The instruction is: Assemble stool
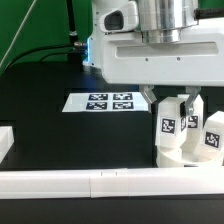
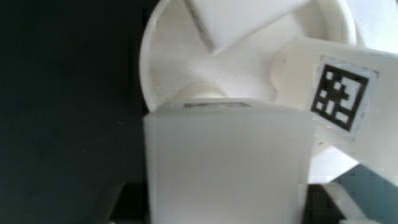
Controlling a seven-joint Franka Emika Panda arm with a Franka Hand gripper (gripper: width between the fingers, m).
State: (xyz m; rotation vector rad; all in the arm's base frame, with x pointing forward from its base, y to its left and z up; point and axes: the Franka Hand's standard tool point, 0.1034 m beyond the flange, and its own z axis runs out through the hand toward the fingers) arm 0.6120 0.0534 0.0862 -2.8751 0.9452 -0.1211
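Note:
The round white seat drum (image 1: 180, 152) lies at the exterior view's right, near the front rail. My gripper (image 1: 170, 108) is straight above it, shut on a white blocky leg (image 1: 168, 126) with a tag, standing upright on the drum. A second tagged leg (image 1: 212, 138) stands on the drum to the right. In the wrist view the held leg (image 2: 217, 160) fills the middle between my dark fingers (image 2: 128, 205), with my gripper (image 2: 217, 205) closed on its sides. The drum (image 2: 210, 45) lies beyond it and a tagged leg (image 2: 338, 90) stands beside.
The marker board (image 1: 110, 101) lies flat on the black table behind the drum. A long white rail (image 1: 90, 181) runs along the front edge. A white block (image 1: 5, 141) sits at the exterior view's left edge.

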